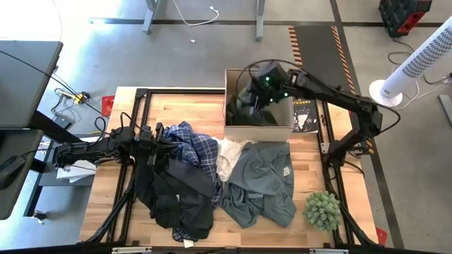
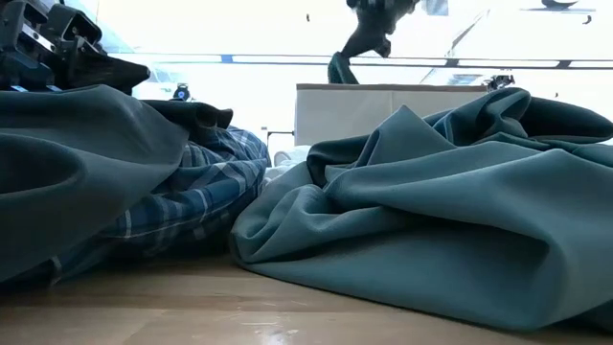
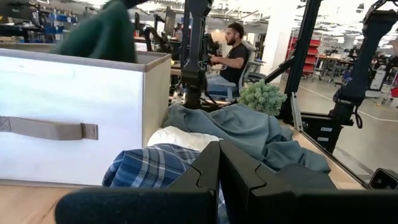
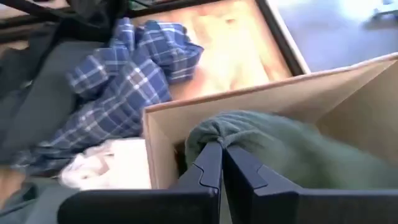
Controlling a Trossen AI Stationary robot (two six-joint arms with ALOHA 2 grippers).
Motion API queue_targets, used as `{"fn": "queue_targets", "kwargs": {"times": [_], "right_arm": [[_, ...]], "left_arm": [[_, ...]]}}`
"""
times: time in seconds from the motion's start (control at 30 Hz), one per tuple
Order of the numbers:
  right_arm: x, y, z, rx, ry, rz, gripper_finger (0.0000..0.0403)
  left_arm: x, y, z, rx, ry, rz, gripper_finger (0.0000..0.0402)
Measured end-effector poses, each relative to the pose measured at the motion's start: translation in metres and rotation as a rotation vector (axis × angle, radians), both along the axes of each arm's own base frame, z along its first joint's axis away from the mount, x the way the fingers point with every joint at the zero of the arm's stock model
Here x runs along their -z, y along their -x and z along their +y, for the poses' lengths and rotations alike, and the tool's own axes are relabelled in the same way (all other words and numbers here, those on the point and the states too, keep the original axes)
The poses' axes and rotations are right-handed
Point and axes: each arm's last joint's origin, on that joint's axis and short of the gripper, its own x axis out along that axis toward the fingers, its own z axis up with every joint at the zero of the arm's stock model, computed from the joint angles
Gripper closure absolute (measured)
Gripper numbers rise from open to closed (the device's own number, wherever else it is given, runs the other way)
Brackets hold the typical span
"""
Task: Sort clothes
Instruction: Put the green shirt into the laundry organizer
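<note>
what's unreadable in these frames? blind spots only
- Inside of the beige fabric storage box: in the high view the right claw and a dark green soft garment cover it.
- Black fabric garment: the low view shows only near folds; they block what lies behind.
- White fabric garment: mostly buried between the blue-and-white plaid shirt and the grey-green one.
- Left claw: shut, contents unclear.

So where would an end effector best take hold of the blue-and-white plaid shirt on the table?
Probably at the raised, bunched folds of the plaid shirt near its end beside the fabric bin, coming straight down from above. That part is bare and humped, so fingers could pinch a ridge. Its other end lies under the black garment, and the white garment touches its side, so a low sideways approach risks snagging neighbours.
</note>
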Motion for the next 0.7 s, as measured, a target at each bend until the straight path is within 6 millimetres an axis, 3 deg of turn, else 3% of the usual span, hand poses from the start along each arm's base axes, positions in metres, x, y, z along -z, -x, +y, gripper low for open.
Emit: {"fn": "queue_targets", "kwargs": {"times": [0.13,0.23,0.4,0.57,0.7], "right_arm": [[0.004,0.011,-0.014,0.253,0.097,0.098,0.0402],[0.01,0.022,-0.029,0.393,0.054,0.154,0.0402],[0.043,0.032,-0.042,0.457,-0.06,0.279,0.0398],[0.078,0.034,-0.038,0.435,-0.155,0.381,0.0347],[0.063,0.038,-0.038,0.477,-0.17,0.385,0.0294]], "left_arm": [[0.0,0.0,0.0,0.0,0.001,0.0,0.0398],[0.0,0.0,0.0,0.0,0.001,0.0,0.0398],[0.0,0.0,0.0,0.0,0.001,0.0,0.0398],[0.0,0.0,0.0,-0.002,0.0,0.0,0.0398],[0.0,0.0,0.0,-0.003,0.0,0.0,0.0398]]}}
